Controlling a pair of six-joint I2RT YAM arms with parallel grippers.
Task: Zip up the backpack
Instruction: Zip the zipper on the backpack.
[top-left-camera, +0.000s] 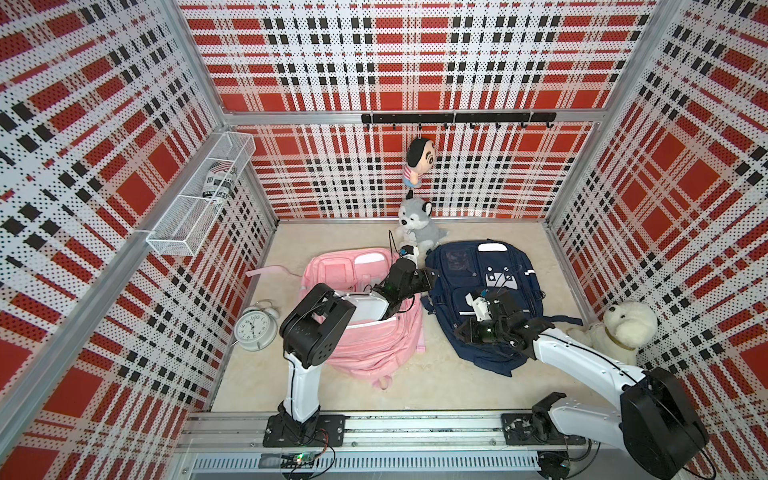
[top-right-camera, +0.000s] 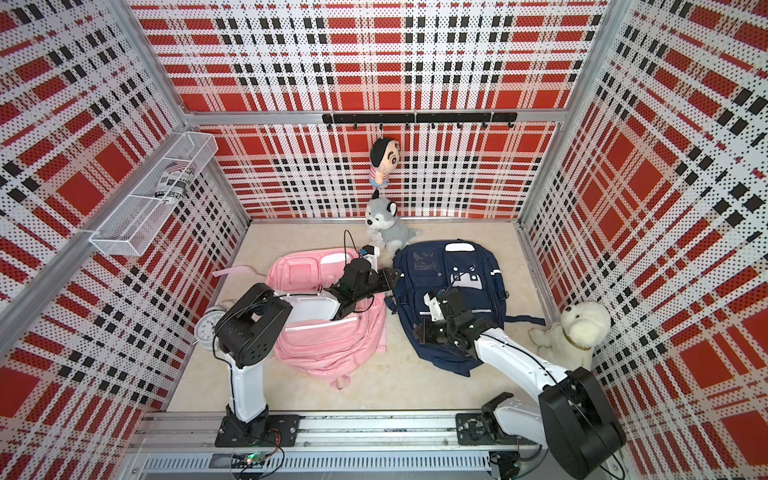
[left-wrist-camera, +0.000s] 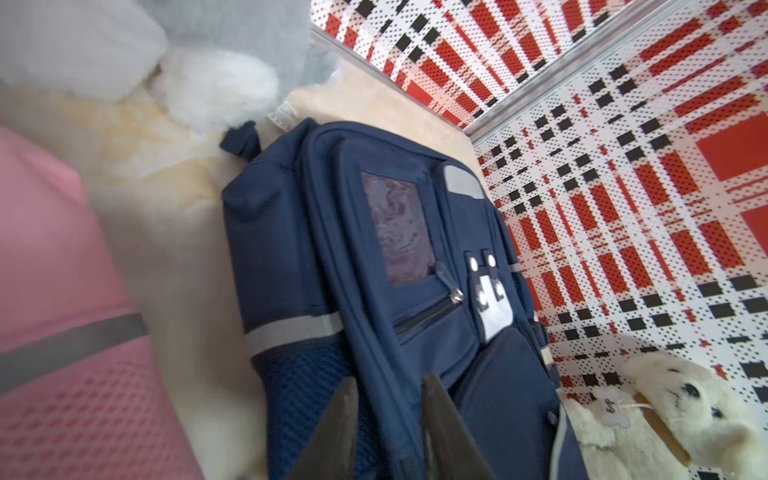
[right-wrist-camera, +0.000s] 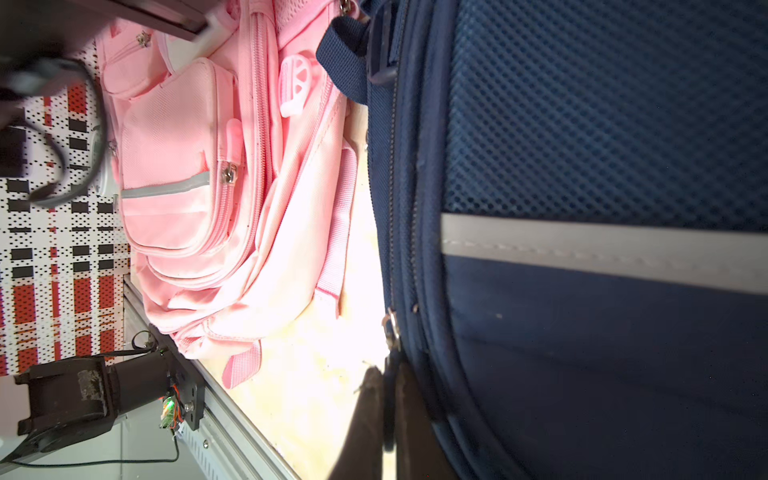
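Navy backpack (top-left-camera: 523, 299) lies near the table's (top-left-camera: 415, 386) right edge; right gripper (right-wrist-camera: 387, 386), clenched on the zipper pull (right-wrist-camera: 390, 332), should draw steadily along the track (right-wrist-camera: 392, 208) while the parted left gripper (left-wrist-camera: 390, 380) braces adjoining fabric.

The left arm (top-left-camera: 300, 386) rises upright from its base on the front rail, bends at a black elbow and sends its forearm forward and to the right. There the left gripper (left-wrist-camera: 390, 432) angles downward with its two dark fingers (left-wrist-camera: 343, 424) standing apart. The right arm (top-left-camera: 582, 357) leans low from its own base, stretched forward and to the left with the wrist bent, and the right gripper (right-wrist-camera: 386, 415) has its fingers pressed together, pinching the thin dark zipper pull (right-wrist-camera: 390, 328) between them.
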